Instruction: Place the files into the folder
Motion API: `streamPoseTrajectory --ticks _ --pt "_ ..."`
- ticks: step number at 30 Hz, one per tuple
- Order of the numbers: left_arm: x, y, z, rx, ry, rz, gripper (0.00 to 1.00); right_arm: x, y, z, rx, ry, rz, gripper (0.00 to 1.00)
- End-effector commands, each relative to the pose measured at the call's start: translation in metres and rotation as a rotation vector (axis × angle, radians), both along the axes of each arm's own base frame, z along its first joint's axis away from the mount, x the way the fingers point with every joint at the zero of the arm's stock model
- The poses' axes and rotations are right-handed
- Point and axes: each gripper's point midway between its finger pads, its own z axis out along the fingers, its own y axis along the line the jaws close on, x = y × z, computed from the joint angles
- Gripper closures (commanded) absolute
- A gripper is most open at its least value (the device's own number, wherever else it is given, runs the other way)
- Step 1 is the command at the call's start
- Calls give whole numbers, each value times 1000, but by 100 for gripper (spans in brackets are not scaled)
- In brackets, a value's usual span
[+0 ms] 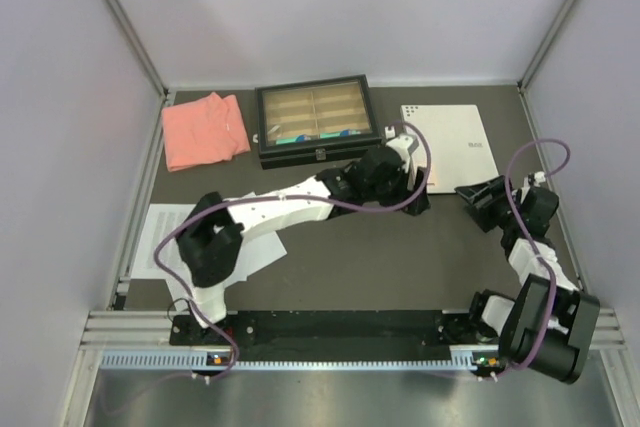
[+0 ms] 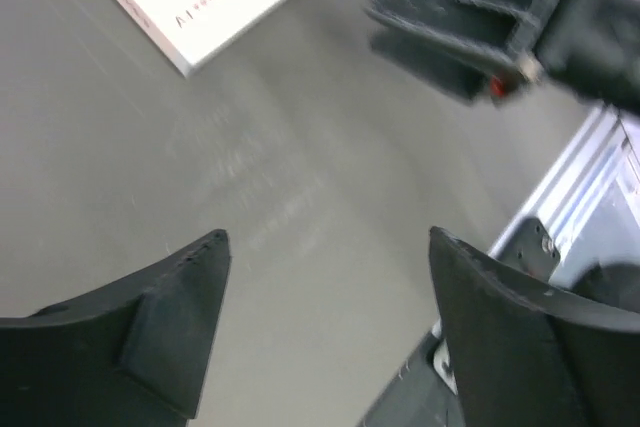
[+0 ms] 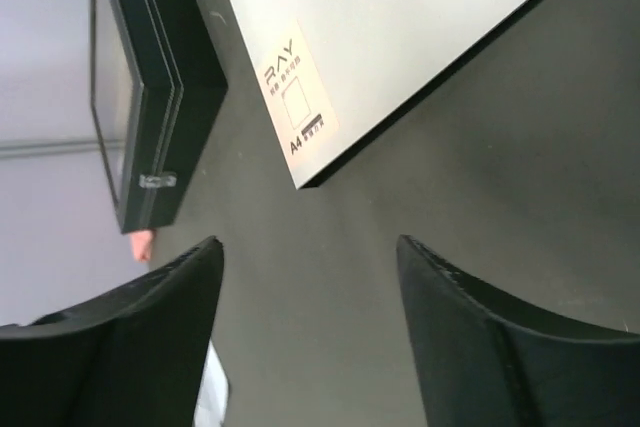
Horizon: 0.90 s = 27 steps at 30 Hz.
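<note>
Just beyond the right claw (jaws apart) lies the white folder.

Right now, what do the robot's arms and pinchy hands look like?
The left arm and right arm have white links with chunky black joints, and a purple cable loops along each. The left gripper and right gripper each have two black wedge-shaped fingers.

Your folder lies shut and flat at about 1 o'clock on the table, white side up, with a small printed label near one corner. Your files, white printed sheets, lie flat at about 8 o'clock, well apart from it.
</note>
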Motion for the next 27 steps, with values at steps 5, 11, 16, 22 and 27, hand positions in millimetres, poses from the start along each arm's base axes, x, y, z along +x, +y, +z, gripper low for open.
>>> streamPoseTrajectory --ticks 5,11,16,22,27 --pt "106 -44 6 -143 -67 -2 26 19 -2 9 93 -113 50 27" --pt "161 -71 -10 -204 -125 -5 32 29 -8 -1 94 -97 43 25" --pt "185 -87 -32 -230 -122 -24 34 38 -11 -3 159 -113 -6 25" --pt "189 -93 -57 -229 -122 -46 36 45 -13 -16 189 -109 -5 26" --pt "184 -85 -73 -190 -95 -31 37 47 -13 -25 207 -105 -10 26"
